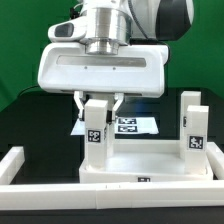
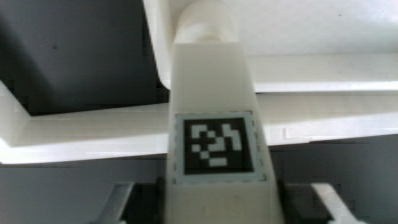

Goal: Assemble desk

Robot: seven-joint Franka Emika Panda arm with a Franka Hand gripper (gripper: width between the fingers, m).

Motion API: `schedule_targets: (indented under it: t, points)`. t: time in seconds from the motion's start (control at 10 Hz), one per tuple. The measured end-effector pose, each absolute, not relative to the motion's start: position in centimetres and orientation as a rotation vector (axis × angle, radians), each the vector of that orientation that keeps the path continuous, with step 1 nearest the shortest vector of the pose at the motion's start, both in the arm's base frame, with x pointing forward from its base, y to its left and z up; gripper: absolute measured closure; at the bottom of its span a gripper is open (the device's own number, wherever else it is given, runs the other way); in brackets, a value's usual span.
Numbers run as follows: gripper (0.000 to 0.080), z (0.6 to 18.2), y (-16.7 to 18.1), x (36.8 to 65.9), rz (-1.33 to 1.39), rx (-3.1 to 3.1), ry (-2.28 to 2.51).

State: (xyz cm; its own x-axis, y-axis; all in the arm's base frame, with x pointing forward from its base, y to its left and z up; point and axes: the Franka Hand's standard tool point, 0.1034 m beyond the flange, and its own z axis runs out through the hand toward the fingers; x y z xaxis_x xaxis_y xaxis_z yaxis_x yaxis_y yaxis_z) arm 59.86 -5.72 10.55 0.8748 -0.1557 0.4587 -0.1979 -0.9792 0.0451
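My gripper hangs over the desk's white tabletop panel and is shut on the top of a white leg block. That block stands upright at the panel's corner on the exterior view's left, its black-and-white tag facing the camera. A second tagged leg block stands upright at the corner on the exterior view's right. In the wrist view the held leg block runs away from my gripper toward the tabletop panel. Dark pads sit on both of its sides. Whether its lower end is seated is hidden.
The marker board lies flat on the black table behind the panel. Long white border rails run along the exterior view's left and across the front. A green backdrop closes the back.
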Motion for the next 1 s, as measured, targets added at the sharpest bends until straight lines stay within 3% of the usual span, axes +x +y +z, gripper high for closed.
schedule_targets:
  t: [0.1,0.2,0.3,0.4,1.0]
  points:
    - [0.0425,10.52,-5.75,59.83,0.709,2.954,-0.280]
    - [0.0269,10.51,-5.75,59.82,0.709,2.954,-0.280]
    - [0.0269,10.51,-5.75,59.82,0.709,2.954,-0.280]
    - [0.0175,10.51,-5.75,59.82,0.709,2.954,-0.280]
    - [0.0151,10.50,-5.75,59.81,0.709,2.954,-0.280]
